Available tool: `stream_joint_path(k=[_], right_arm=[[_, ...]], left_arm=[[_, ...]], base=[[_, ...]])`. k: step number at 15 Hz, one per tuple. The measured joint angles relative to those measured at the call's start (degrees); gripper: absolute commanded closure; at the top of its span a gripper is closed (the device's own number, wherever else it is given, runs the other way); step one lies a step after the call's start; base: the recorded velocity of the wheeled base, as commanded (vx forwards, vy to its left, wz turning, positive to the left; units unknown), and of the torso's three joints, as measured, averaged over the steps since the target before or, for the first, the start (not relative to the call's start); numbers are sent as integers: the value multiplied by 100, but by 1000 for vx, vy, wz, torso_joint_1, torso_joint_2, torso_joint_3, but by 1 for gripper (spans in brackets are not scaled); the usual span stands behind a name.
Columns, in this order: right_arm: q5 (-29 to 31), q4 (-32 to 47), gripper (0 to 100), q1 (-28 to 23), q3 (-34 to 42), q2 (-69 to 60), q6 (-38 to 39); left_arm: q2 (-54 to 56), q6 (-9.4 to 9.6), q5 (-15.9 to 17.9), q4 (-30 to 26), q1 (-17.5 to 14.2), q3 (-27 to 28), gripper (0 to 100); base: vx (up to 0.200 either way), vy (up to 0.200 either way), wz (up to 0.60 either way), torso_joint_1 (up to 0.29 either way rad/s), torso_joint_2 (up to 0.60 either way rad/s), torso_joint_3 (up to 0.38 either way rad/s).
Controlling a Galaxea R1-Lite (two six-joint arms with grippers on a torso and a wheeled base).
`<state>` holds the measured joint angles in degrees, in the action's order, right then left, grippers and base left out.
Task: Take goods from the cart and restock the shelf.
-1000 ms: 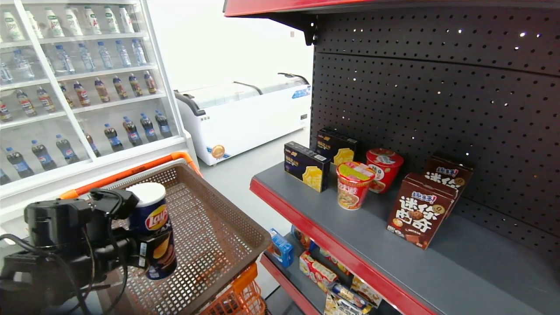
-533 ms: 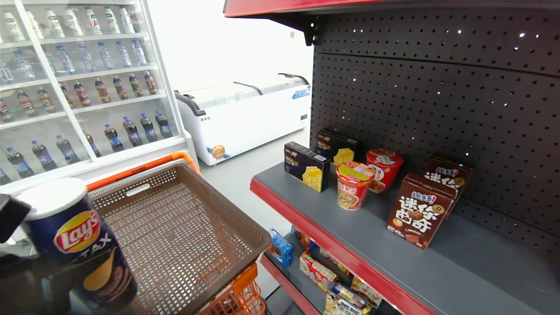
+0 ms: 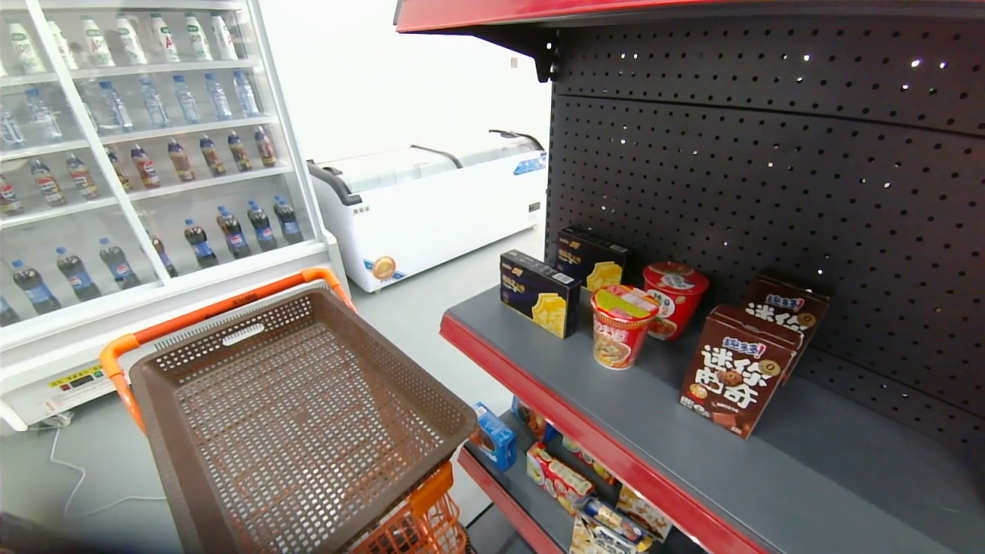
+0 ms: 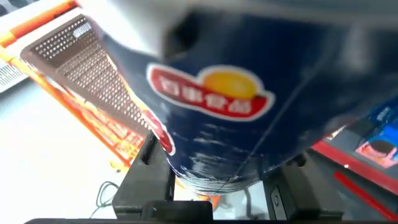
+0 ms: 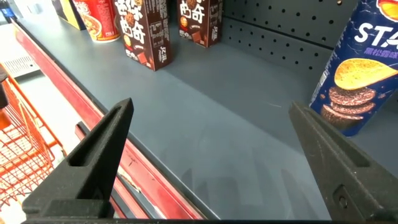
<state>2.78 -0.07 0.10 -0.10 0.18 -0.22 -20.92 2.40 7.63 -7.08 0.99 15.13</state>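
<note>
- Head view: the shelf (image 3: 808,477), a grey deck with a red front edge and a black pegboard back, takes up the robot's right side.
- Across the aisle, a glass-door drinks cooler (image 3: 138,154) stands beside a white chest freezer (image 3: 439,208).
- At lower left, the cart (image 3: 308,408), a brown mesh basket on an orange frame, is parked just beside the shelf's end.
- Right wrist view: the right gripper (image 5: 211,109) hangs over bare shelf deck, its two black fingers spread wide with nothing between them.
- Left wrist view: the left gripper (image 4: 242,74) is clamped on a dark blue chip can (image 4: 211,93), which is pressed close to the lens and held in the air above the cart and the floor.
- A second chip can (image 5: 360,68) stands upright on the deck against the pegboard, well apart from the boxes.
- Two brown boxes (image 3: 735,377) stand one behind the other near the middle of the deck.
- Two dark boxes (image 3: 539,291) with yellow print sit at the shelf's far end.
- Between the two pairs of boxes, two cup noodles (image 3: 622,325) stand upright, one in front of the other.
</note>
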Motion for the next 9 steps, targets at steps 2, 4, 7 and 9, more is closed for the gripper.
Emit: stream_joint_path(k=[2,4,7,9], right_arm=[[-10,2,0,0,0,0,0],[-27,2,0,-5,0,0,4],[-40,-4,0,-5,0,0,0],[-40,0,0,0,2,0,0]], left_arm=[[502,63,2,-266,13,83,100],[681,41,11,-206,38,116,100],[773,16,22,-128,91,127,100],[784,6,20,-94,173,173,100]], base=[[0,0,0,0,0,0],[0,0,-600,2,0,0],[0,0,-600,4,5,5],[0,0,-600,2,5,2]])
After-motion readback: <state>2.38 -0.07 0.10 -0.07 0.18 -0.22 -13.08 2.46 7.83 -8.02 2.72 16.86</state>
